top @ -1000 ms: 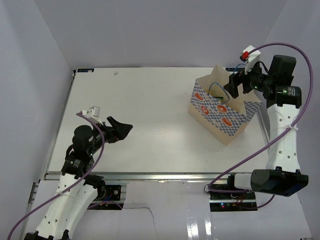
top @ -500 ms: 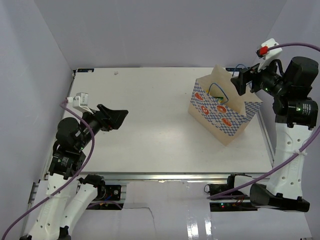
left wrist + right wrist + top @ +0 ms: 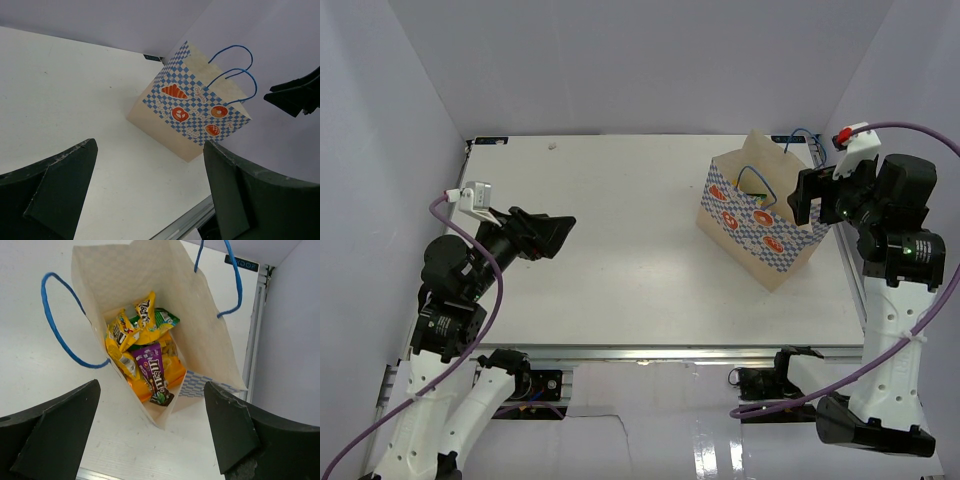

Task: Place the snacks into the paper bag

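The paper bag (image 3: pixel 760 222) stands open at the table's right side, checkered front with red-orange pastry pictures; it also shows in the left wrist view (image 3: pixel 195 112) and from above in the right wrist view (image 3: pixel 197 315). Inside lie the snacks: a purple packet (image 3: pixel 154 371), yellow M&M's packs (image 3: pixel 125 332), a green packet (image 3: pixel 164 318) and an orange pouch (image 3: pixel 170 375). My right gripper (image 3: pixel 804 197) is open and empty, held above the bag's right edge. My left gripper (image 3: pixel 552 232) is open and empty, raised over the table's left side, far from the bag.
White walls enclose the table on three sides. A metal rail (image 3: pixel 620 352) runs along the near edge and another (image 3: pixel 254 325) along the right edge beside the bag. The bag's blue cord handles (image 3: pixel 60 335) stand up over its mouth.
My right gripper has pulled back from over the bag toward its right edge. My left arm has risen.
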Available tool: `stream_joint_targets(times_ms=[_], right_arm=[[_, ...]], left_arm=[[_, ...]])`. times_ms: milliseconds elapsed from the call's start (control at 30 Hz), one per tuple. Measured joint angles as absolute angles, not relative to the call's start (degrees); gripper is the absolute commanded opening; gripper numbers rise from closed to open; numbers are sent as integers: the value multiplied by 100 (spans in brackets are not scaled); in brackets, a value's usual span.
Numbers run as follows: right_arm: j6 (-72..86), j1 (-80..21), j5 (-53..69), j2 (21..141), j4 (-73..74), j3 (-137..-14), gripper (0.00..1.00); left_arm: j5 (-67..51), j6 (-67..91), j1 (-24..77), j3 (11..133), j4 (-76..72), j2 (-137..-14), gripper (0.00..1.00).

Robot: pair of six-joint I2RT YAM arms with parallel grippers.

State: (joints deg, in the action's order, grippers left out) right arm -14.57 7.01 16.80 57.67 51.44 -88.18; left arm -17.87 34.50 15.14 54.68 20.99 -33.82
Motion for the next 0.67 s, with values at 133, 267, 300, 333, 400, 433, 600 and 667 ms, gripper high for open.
stream_joint_targets(times_ms=[133, 267, 300, 333, 400, 433, 600, 667], right_arm=[[-1378, 701, 1448, 5516, 5236, -8532, 90], [-1341, 701, 1251, 5424, 5258, -8392, 90], [-1328, 703, 1208, 5422, 5262, -8372, 90], [-1319, 703, 1170, 5422, 5258, -8353, 90], [-1280, 703, 1105, 5422, 5258, -8335, 90], [-1273, 703, 1087, 5422, 5258, -8335, 90], [-1247, 703, 1061, 5426, 5258, -8333, 90], [-1260, 703, 1061, 5430, 5251, -8322, 90]], left_arm=[[-1852, 3448, 1514, 5435, 2099, -3385, 98], [-1887, 3448, 1514, 5398, 2102, -3393, 98], [-1890, 3448, 1514, 5391, 2102, -3393, 98], [-1890, 3448, 1514, 5387, 2102, -3391, 98], [-1890, 3448, 1514, 5367, 2102, -3378, 98], [-1890, 3448, 1514, 5354, 2102, -3367, 98], [-1887, 3450, 1514, 5284, 2128, -3312, 98], [-1890, 3450, 1514, 5284, 2134, -3306, 98]])
